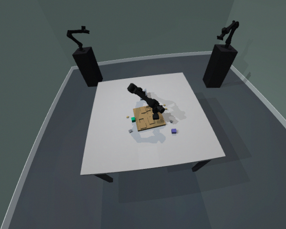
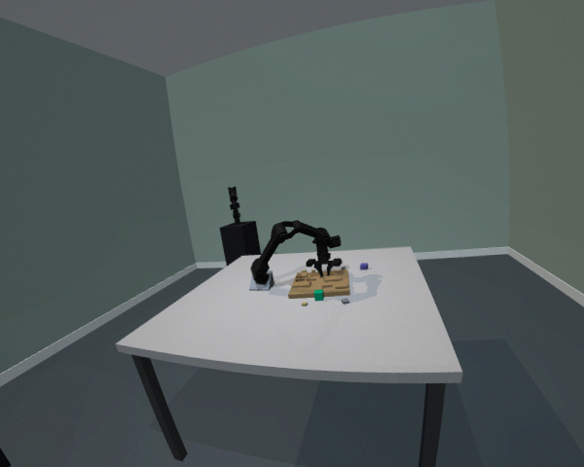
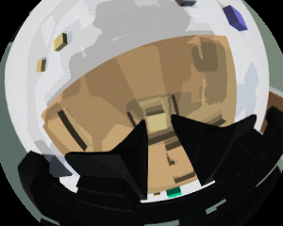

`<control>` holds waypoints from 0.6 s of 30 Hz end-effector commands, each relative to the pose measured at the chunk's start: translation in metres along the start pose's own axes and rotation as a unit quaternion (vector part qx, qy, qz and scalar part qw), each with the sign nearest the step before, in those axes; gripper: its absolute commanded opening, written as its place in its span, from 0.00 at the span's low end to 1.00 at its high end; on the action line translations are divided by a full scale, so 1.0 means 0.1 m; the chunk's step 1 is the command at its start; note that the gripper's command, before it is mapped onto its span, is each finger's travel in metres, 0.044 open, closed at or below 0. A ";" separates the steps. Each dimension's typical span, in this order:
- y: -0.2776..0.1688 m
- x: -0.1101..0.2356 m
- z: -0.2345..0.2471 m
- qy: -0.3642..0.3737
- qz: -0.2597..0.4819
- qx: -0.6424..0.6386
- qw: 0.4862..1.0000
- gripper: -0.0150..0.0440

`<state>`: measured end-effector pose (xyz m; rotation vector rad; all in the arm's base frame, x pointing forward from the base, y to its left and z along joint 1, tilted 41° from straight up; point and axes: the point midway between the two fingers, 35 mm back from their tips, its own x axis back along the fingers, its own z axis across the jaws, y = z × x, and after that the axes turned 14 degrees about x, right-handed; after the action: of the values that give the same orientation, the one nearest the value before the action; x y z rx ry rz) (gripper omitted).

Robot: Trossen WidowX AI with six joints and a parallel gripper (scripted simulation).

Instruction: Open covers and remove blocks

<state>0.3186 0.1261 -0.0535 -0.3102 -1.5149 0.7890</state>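
The tan puzzle board (image 1: 138,126) (image 2: 302,291) (image 3: 110,88) lies mid-table with flat covers on its top. My gripper (image 1: 155,117) (image 2: 323,273) (image 3: 158,121) points down at the board's right part, close above it. Its fingers are partly open, with a small raised tan cover piece (image 3: 156,127) showing in the gap; I cannot tell whether they touch it. A green block (image 1: 133,119) (image 2: 318,295) (image 3: 174,192) sits on the table against the board's left edge. A purple block (image 1: 173,130) (image 2: 363,266) (image 3: 235,17) rests on the table, clear of the board.
Small grey pieces (image 1: 130,130) (image 1: 170,121) (image 2: 345,300) and small tan pieces (image 1: 127,116) (image 1: 164,104) (image 2: 304,304) (image 3: 60,40) lie on the table around the board. The arm's base (image 2: 260,283) stands behind the board. Two black pedestals (image 1: 87,66) (image 1: 219,65) stand beyond the table.
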 end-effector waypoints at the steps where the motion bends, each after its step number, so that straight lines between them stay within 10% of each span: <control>1: 0.01 -0.03 0.02 0.003 0.003 0.005 1.000 0.50; 18: 0.00 0.02 0.00 0.001 0.000 0.001 1.000 0.39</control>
<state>0.3181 0.1259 -0.0539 -0.3097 -1.5136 0.7904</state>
